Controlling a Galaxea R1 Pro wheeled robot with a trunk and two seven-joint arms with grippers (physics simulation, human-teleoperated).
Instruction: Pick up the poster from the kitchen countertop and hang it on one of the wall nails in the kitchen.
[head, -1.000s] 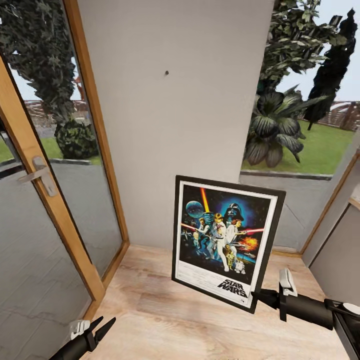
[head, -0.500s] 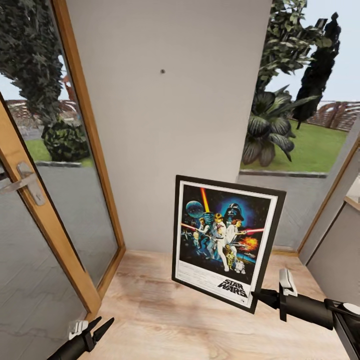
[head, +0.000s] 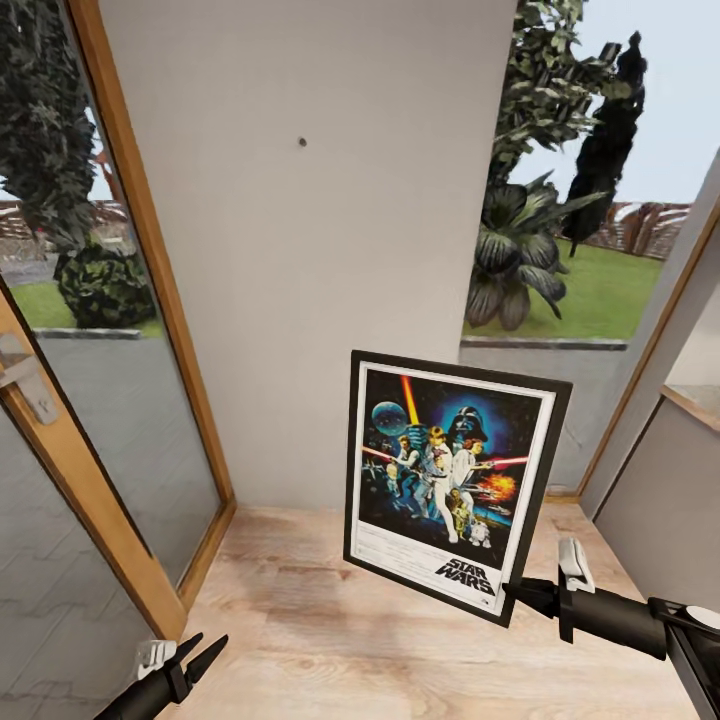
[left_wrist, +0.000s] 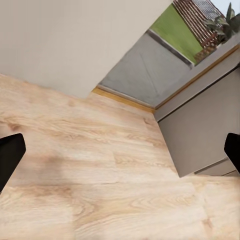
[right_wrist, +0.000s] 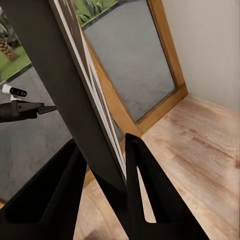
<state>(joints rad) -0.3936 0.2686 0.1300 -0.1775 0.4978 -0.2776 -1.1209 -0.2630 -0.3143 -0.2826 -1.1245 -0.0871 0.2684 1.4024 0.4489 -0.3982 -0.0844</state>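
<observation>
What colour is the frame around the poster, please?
Black, with a white border inside it; the poster shows best in the head view.

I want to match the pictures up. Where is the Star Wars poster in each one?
Head view: poster right of centre, held at its lower corner by the right gripper.
Right wrist view: its dark frame edge between the fingers.
Left wrist view: not in it.
Shared landmark: wooden floor.
</observation>
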